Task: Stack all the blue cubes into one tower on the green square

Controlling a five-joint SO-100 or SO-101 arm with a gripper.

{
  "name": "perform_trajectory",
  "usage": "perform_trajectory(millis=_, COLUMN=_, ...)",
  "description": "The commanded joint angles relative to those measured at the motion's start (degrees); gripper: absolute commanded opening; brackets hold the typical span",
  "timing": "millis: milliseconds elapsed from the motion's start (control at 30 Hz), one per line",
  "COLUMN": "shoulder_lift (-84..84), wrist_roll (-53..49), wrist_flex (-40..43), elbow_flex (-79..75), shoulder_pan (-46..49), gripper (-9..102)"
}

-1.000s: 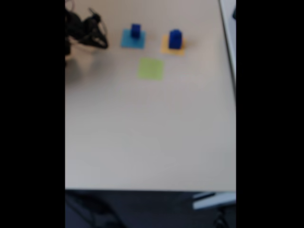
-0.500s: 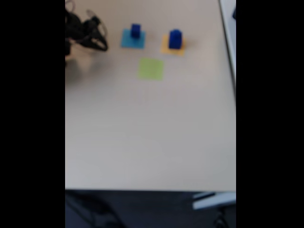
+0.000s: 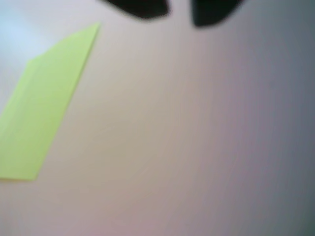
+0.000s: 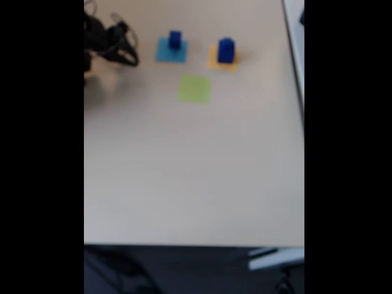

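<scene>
Left of the bare green square (image 4: 195, 89), the empty gripper (image 4: 131, 52), fingers apart, both blue cubes (image 4: 175, 40) elsewhere

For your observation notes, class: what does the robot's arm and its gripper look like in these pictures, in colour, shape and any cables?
In the fixed view the arm is a black, blurry, bulky shape at the table's upper left, with a thin dark loop, perhaps a cable, above it. In the wrist view the gripper shows as two black rounded finger ends with a gap between. No markings can be made out.

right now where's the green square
In the fixed view the green square lies bare on the table, nearer the camera than the light-blue square and orange square, roughly between them.
</scene>
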Motion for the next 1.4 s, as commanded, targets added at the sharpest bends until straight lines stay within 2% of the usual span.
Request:
perform_trajectory(millis=0, shoulder_lift=1.41, wrist_roll=-1.67, wrist_flex=-0.26, elbow_flex=-0.53, shoulder_pan=0.44, gripper=0)
perform_trajectory(millis=267, shoulder_lift=1.49, wrist_roll=-5.01, wrist_flex=-0.62, elbow_flex=-0.35, shoulder_pan=1.58, gripper=0)
perform_trajectory(millis=1367, shoulder_lift=1.49, wrist_roll=-8.35, wrist_flex=-0.7, elbow_flex=-0.09, shoulder_pan=0.62, gripper=0)
